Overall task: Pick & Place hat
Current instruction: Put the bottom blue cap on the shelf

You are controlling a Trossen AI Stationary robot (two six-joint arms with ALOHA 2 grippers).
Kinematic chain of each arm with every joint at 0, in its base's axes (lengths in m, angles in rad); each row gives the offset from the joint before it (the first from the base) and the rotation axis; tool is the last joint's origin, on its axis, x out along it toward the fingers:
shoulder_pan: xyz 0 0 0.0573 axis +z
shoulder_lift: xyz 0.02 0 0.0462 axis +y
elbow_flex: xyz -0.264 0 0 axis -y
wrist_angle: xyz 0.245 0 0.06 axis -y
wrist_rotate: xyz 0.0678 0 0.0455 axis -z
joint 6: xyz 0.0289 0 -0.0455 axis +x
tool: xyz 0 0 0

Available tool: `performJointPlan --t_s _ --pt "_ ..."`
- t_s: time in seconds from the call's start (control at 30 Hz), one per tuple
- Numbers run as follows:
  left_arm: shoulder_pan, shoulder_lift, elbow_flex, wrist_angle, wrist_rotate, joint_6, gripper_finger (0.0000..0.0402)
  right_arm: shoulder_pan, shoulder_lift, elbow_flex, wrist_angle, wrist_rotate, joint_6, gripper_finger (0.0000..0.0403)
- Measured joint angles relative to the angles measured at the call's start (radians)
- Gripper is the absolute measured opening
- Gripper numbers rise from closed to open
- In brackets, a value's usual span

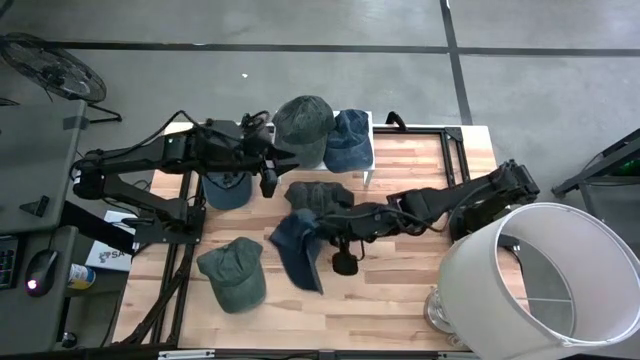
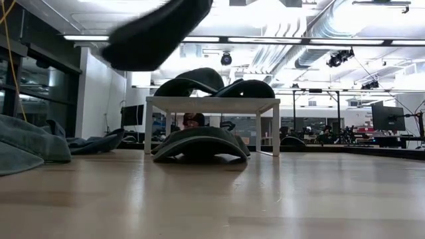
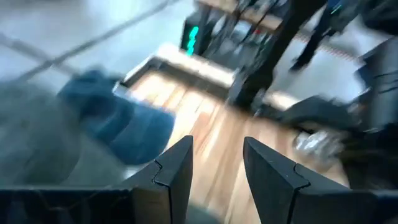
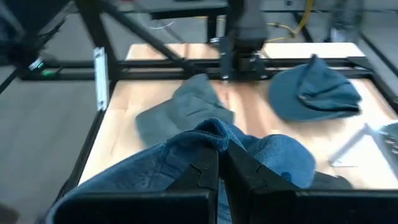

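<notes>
From above, the right gripper (image 1: 322, 232) clenches a blue denim hat (image 1: 298, 247) mid-table. Its wrist view shows fingers (image 4: 208, 171) pinching the denim. The left gripper (image 3: 216, 163), fingers spread, hovers near the white stand (image 1: 368, 150).

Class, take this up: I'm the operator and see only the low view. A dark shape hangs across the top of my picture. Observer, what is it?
Observer: Most likely the blue denim hat, lifted over the middle of the table by the right gripper.
Operator: Is it gripped?
Observer: Yes. The right wrist view shows its fingers shut on the denim.
Operator: And the left arm?
Observer: The left gripper hovers open near the white stand.
</notes>
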Motion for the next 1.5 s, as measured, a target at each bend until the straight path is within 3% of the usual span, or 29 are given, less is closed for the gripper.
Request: performJointPlan --t_s 0.37,0.73,1.1,1.5 --pt "0.000 -0.067 0.001 0.169 0.028 0.058 0.0140 -0.036 0.000 0.156 -0.150 0.065 0.147 0.0000" --pt "0.000 -0.019 0.000 -0.061 0.043 -0.040 0.0140 -0.026 -0.001 0.207 -0.203 -0.131 -0.127 0.0000" --pt "-0.002 0.056 0.000 -0.170 0.332 0.064 0.0140 -0.027 -0.001 0.207 -0.199 -0.173 -0.176 0.0000" --pt "-0.039 0.086 0.001 -0.169 0.412 0.187 0.0141 -0.027 -0.001 0.207 -0.206 -0.111 -0.176 0.0000"
